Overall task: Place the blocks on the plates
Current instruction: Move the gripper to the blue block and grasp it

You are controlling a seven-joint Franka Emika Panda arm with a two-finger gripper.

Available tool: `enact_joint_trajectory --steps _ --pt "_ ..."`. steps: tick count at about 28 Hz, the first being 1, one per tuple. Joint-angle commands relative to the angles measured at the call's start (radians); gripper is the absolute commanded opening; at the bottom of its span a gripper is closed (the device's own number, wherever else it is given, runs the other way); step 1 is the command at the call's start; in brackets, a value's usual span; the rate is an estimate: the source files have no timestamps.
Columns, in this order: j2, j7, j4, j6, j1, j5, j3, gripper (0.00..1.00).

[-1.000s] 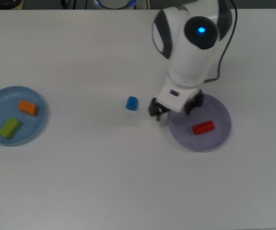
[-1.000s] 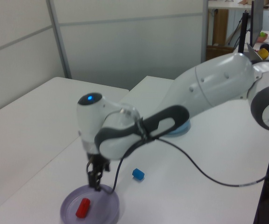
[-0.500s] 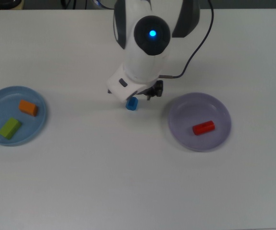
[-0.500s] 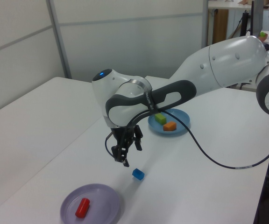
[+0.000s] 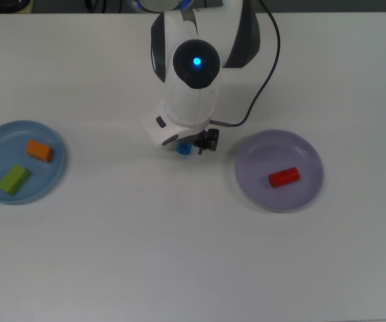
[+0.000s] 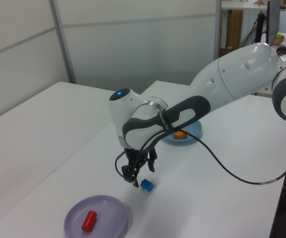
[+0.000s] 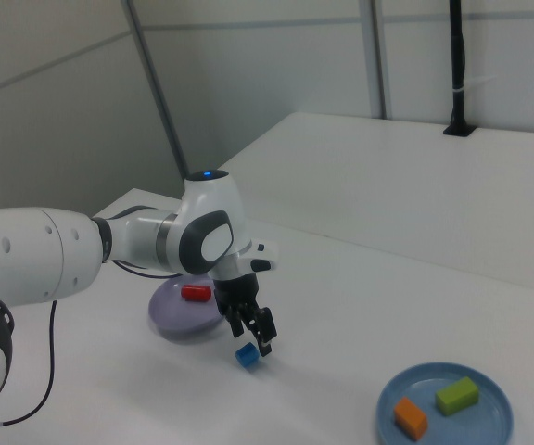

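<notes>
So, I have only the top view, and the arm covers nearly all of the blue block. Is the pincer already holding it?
Observer: No. In the right view the blue block lies free on the table, and the pincer hangs just above it without touching.
Operator: Are the fingers open?
Observer: Yes. In the left view they stand apart, with nothing between them.
Operator: Is the block straight under them?
Observer: Not quite, as far as I can tell. In the left view the block sits a little toward the left view's right of the fingertips.
</notes>
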Motion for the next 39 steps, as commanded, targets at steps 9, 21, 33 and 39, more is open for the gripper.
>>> enact_joint_trajectory --steps 9,21,33,39 --pt "-0.008 -0.009 -0.060 0.065 0.016 -0.001 -0.005 0.64" --pt "-0.007 -0.009 -0.075 0.060 0.016 -0.015 -0.005 0.43" --pt "-0.017 -0.014 -0.063 0.022 0.008 -0.014 -0.005 0.38" --pt "-0.057 -0.002 -0.013 0.005 0.014 -0.001 0.006 0.40"
